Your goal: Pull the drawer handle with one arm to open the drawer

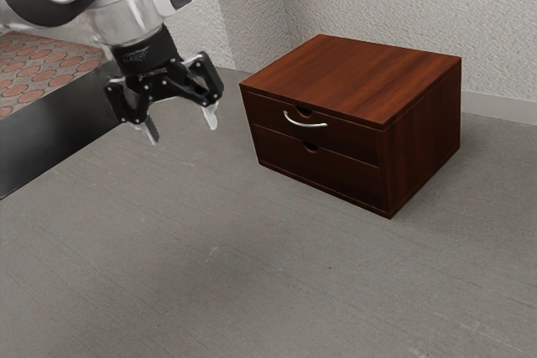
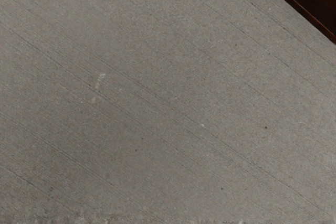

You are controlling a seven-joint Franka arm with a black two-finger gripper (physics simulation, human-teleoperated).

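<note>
Clearly the approach is the step in hand: the gripper hangs in the air with its fingers spread wide and nothing between them, well apart from the drawer handle, off to the exterior view's left of it. The handle sits on the upper drawer of the dark wooden cabinet, which stands on the grey floor near the far wall; the drawer looks shut. The handle's long axis runs level along the drawer front, and its bow points out toward the near left. Next, I judge, the hand must travel right, straddle the bar across its length, and close.
</note>
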